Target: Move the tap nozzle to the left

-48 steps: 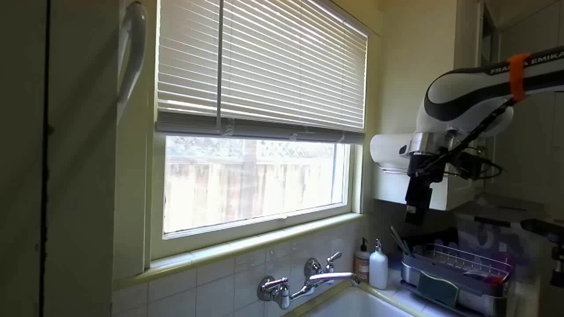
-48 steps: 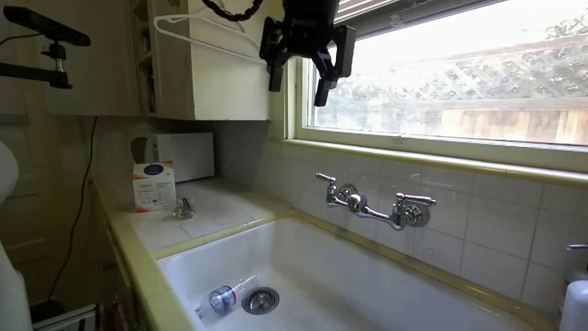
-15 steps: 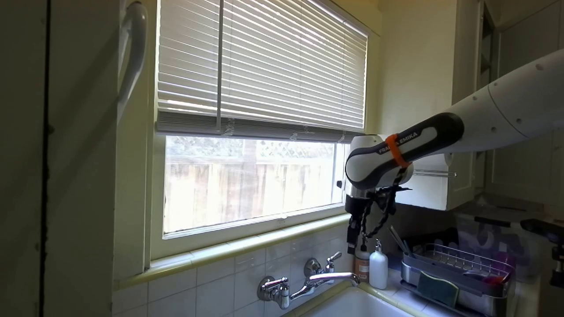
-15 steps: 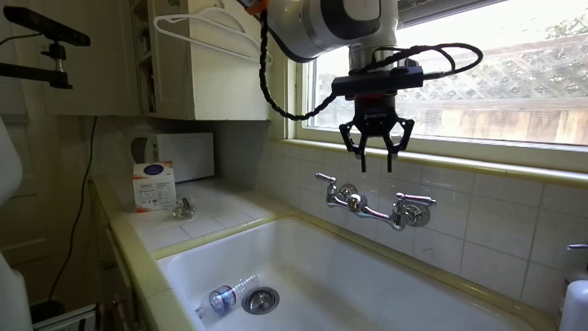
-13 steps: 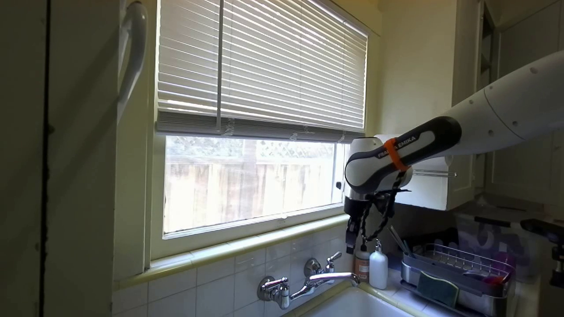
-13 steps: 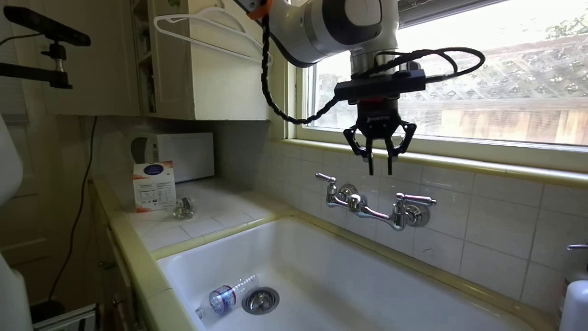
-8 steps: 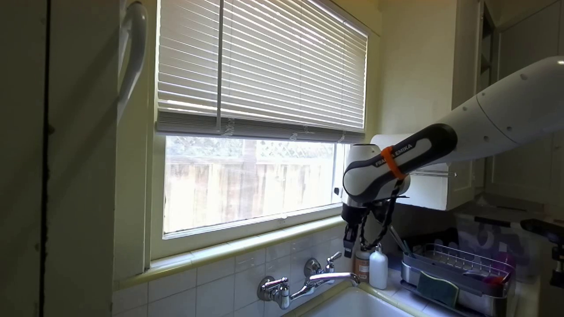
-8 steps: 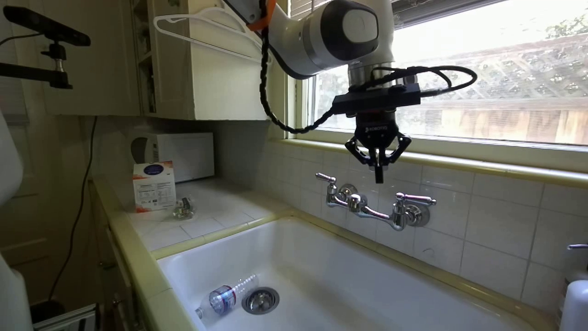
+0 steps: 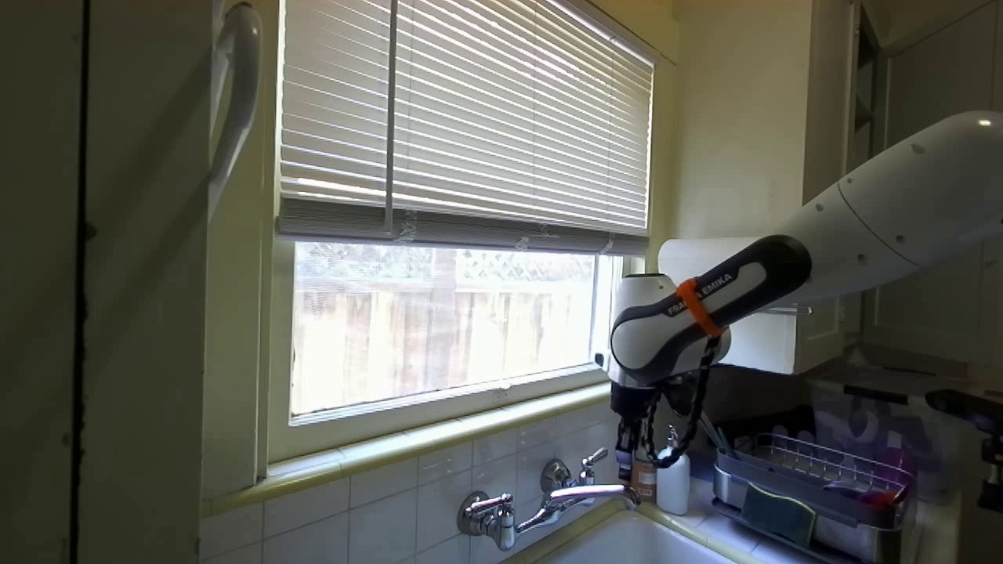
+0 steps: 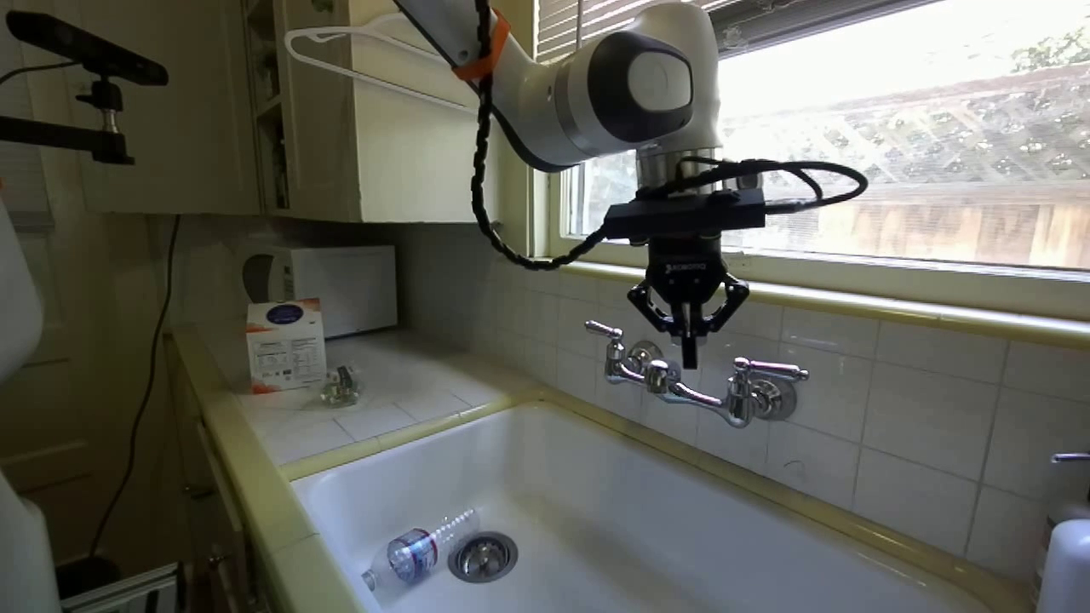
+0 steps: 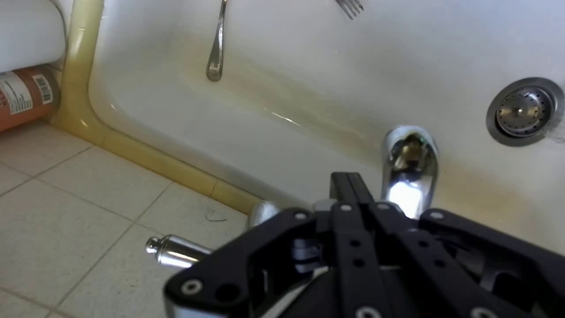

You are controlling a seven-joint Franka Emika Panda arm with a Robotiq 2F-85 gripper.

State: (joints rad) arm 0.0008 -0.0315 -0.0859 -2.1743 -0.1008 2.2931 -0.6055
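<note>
The tap nozzle [image 9: 593, 492] is a slim chrome spout reaching out from the wall faucet over the sink. In the wrist view the curved end of the nozzle [image 11: 410, 165] lies just right of my fingertips, with a gap between. My gripper [image 9: 625, 471] points down, close above the spout's outer end in an exterior view. Its black fingers are pressed together with nothing between them; the gripper [image 10: 690, 362] there hangs between the two chrome handles, slightly right of the nozzle [image 10: 657, 376], which appears nearly end-on. Whether the fingers touch it I cannot tell; none shows.
The lever handle [image 10: 773, 370] sits right of the gripper. A white bottle [image 9: 673, 486] and an orange-labelled bottle [image 11: 28, 95] stand at the sink corner. Cutlery [image 11: 216, 57] and a plastic bottle [image 10: 413, 553] lie in the sink. The window sill [image 10: 851, 311] runs behind.
Over the last second my gripper has gone from open to shut on nothing and come down towards the faucet. Earlier the arm swung in over the sink. The nozzle has not moved.
</note>
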